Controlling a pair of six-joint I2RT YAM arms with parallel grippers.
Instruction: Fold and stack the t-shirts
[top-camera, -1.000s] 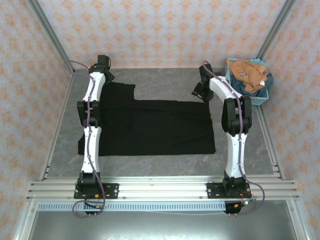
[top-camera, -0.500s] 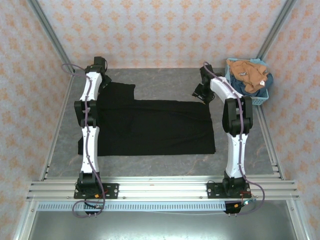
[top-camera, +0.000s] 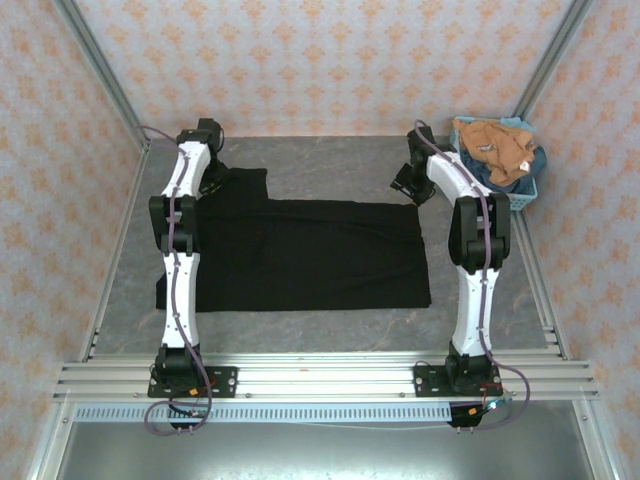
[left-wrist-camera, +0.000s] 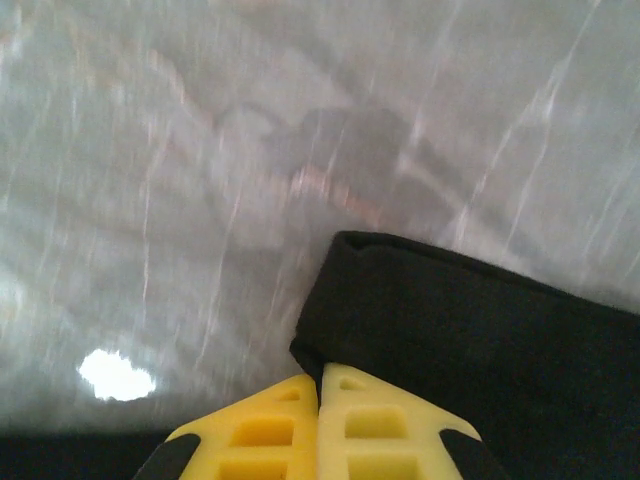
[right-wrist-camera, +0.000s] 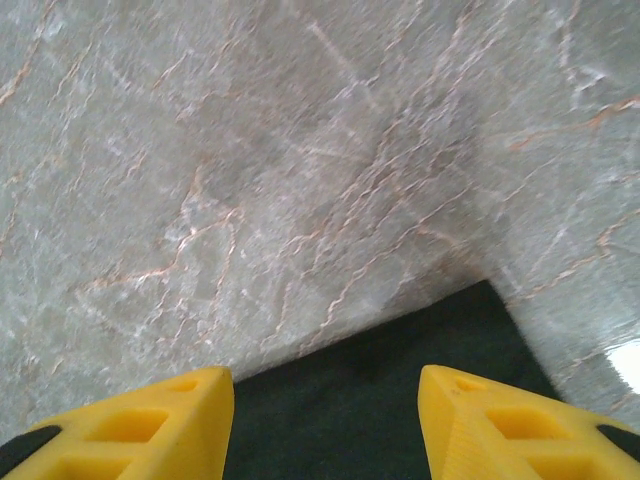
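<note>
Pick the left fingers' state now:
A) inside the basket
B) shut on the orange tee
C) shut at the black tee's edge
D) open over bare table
C: in the left wrist view the left fingers are pressed together, with the black tee edge caught at their tips.

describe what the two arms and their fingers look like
The left arm and right arm match: white link shells, black joints and black bases, with purple-grey cables running along them. The fingers are bright yellow moulded blocks with rectangular recessed pockets and black mounts behind.
</note>
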